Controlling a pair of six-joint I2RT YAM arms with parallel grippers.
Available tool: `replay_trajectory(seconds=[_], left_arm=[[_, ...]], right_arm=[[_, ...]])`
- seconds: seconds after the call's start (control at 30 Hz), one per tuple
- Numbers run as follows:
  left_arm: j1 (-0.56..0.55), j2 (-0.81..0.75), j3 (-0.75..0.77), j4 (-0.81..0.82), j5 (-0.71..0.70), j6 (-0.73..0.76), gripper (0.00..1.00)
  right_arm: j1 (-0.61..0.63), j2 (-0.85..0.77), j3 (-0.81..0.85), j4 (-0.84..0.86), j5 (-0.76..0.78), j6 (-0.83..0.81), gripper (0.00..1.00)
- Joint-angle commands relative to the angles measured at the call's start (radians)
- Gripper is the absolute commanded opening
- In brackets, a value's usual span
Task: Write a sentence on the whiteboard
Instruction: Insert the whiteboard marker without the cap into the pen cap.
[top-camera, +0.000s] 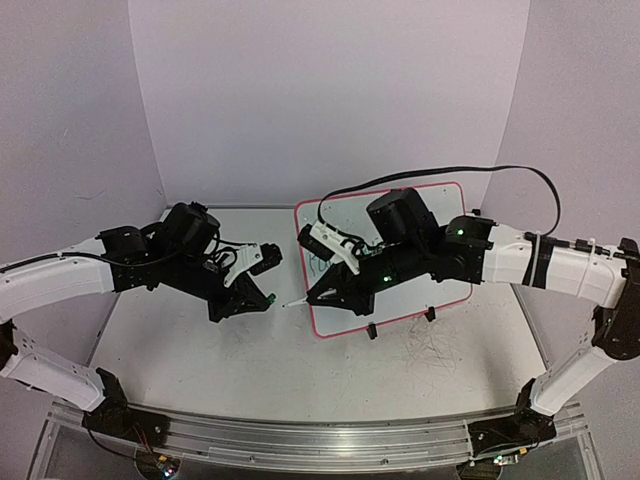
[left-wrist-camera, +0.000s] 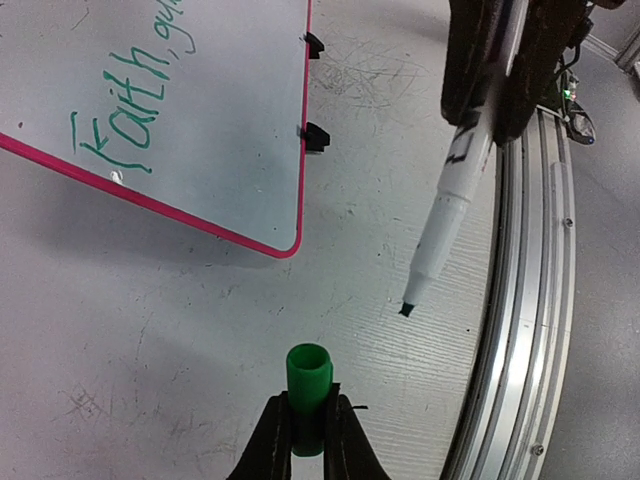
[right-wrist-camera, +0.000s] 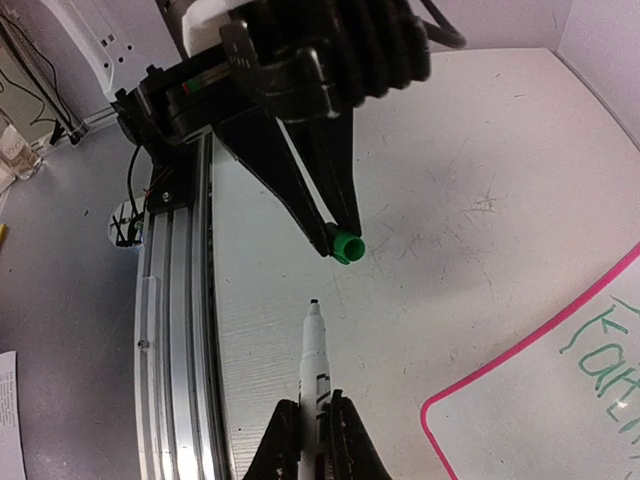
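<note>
The marker (right-wrist-camera: 314, 352) lines up with its cap (left-wrist-camera: 308, 377)
Left tool (left-wrist-camera: 307, 428) pinches cap, right tool (right-wrist-camera: 315, 425) clamps marker, apparently to recap; whiteboard (left-wrist-camera: 225, 120), its green sentence (left-wrist-camera: 122, 128) partly visible, lies on the table (left-wrist-camera: 150, 330).
</note>
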Motion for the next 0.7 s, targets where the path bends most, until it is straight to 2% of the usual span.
replay_trajectory(seconds=[0.0, 0.67], left_arm=[[-0.004, 0.001, 0.045, -0.021, 0.043, 0.045, 0.0], [-0.029, 0.023, 0.08, -0.064, 0.01, 0.065, 0.0]], right_arm=[[0.01, 0.029, 0.081, -0.042, 0.05, -0.07, 0.0], [0.012, 0.085, 0.148, -0.057, 0.047, -0.084, 0.0]])
